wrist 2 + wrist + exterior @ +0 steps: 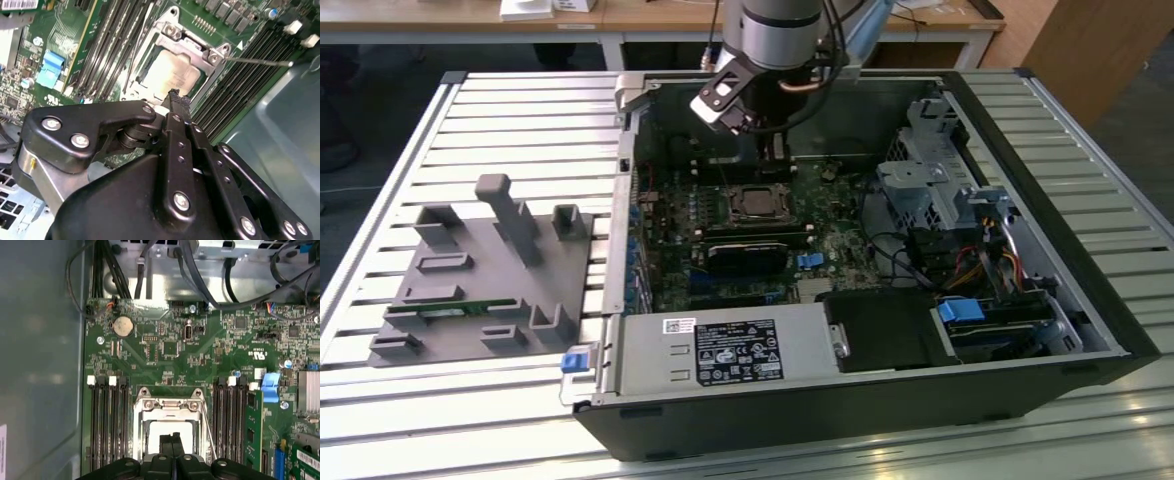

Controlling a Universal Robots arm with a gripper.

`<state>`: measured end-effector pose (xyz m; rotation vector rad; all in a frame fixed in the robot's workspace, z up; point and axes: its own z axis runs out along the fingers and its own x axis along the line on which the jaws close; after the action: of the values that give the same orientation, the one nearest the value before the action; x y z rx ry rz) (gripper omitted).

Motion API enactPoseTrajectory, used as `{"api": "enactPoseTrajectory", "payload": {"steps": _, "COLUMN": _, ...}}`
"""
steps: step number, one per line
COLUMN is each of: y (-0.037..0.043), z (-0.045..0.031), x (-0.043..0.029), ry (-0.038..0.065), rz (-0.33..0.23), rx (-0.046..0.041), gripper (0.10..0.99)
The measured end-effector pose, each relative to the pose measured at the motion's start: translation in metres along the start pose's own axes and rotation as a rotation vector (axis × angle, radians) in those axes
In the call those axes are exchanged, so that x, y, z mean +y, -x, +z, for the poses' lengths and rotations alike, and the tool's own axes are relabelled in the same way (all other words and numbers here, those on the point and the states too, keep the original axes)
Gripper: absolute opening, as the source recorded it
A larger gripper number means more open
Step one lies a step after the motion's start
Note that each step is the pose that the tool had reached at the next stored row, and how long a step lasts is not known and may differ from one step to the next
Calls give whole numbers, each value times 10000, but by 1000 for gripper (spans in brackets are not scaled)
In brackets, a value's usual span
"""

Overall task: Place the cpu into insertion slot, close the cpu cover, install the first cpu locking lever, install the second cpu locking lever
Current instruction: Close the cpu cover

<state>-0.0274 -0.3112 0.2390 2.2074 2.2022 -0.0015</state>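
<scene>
The cpu [172, 75] lies flat in the insertion slot [139, 432] on the green board, its pale metal top showing through the window of the cpu cover [192, 47]. The cover is folded down over it. A thin wire locking lever [260, 62] sticks out from one side of the socket and stands away from it; in the first wrist view this lever [209, 432] runs slanted beside the frame. My gripper [174, 94] hangs just above the socket's edge, fingers pressed together with nothing between them. In the exterior view the gripper [770, 155] is over the socket [758, 204].
Long black memory slots flank the socket, with a green memory module [254, 430] in one. A coin battery [123, 326], cables and the case wall lie beyond. The power supply [720, 350] and drive cage [934, 170] fill the case. A grey fixture [480, 270] sits on the table.
</scene>
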Motion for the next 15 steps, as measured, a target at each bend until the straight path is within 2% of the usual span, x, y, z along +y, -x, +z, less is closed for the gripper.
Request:
{"api": "enactPoseTrajectory", "payload": {"steps": 4, "y": 0, "z": 18, "x": -41, "ry": 0, "rz": 1, "rx": 0, "gripper": 118}}
{"api": "enactPoseTrajectory", "payload": {"steps": 12, "y": -2, "z": 146, "x": -53, "ry": -15, "rz": 0, "rx": -2, "gripper": 118}}
{"api": "enactPoseTrajectory", "payload": {"steps": 15, "y": -2, "z": 176, "x": -78, "ry": -17, "rz": 0, "rx": -3, "gripper": 118}}
